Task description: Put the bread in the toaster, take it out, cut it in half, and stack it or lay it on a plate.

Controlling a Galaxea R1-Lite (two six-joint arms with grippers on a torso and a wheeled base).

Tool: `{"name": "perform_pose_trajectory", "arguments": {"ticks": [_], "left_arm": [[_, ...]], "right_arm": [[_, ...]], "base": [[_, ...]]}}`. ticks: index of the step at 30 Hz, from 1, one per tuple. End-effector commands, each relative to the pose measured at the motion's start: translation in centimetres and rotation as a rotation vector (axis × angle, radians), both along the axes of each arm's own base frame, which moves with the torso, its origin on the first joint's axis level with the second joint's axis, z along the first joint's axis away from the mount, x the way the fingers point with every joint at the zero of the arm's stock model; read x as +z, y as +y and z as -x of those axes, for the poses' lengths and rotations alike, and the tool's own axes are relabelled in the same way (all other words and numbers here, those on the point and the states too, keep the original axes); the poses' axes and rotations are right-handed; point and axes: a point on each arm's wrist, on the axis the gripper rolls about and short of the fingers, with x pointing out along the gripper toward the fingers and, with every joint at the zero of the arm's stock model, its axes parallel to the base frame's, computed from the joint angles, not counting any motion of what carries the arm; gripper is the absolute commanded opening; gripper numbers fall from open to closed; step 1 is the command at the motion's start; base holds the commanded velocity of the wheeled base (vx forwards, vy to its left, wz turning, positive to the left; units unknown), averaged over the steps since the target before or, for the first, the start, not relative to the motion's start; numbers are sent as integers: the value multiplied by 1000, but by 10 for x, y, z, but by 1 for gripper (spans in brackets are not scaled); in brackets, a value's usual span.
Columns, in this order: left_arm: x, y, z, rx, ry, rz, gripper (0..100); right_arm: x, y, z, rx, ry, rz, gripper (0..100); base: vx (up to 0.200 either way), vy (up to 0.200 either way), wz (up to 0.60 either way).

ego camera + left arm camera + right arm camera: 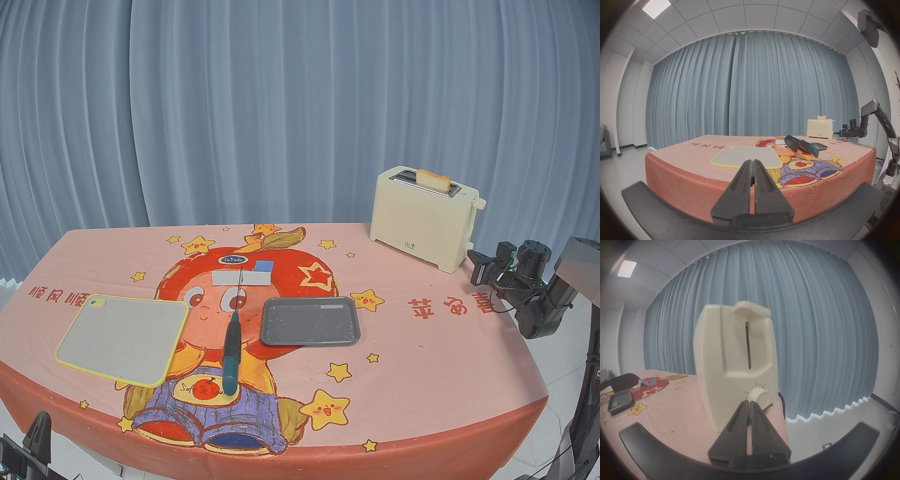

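My right claw [749, 403] (fingers together, empty) faces the lever end of the toaster [734, 365]; the bread [433, 180] stands upright in its slot above, nearer this arm.

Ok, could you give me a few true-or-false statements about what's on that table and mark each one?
1. A slice of bread sticks up out of the toaster. True.
2. The knife lies on the cutting board. False: it lies on the tablecloth between the cutting board and the grey tray.
3. The toaster's lever is pushed down. False: it sits at the top of its slot.
4. The right gripper is shut, close to the toaster's lever end. True.
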Motion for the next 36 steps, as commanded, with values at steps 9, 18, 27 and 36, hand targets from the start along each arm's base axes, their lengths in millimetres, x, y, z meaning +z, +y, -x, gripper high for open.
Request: {"name": "perform_pose_trajectory", "arguments": {"ticks": [9,18,27,36], "left_arm": [[-5,0,-1,1,12,1,0],[-5,0,-1,1,12,1,0],[-5,0,-1,1,13,1,0],[-5,0,-1,3,12,0,0]], "right_arm": [[31,10,22,21,-69,3,0],[39,23,40,51,-63,1,0],[46,26,49,29,-87,5,100],[46,21,72,23,-110,-3,100]], "base": [[0,0,0],[0,0,0],[0,0,0],[0,0,0]]}}
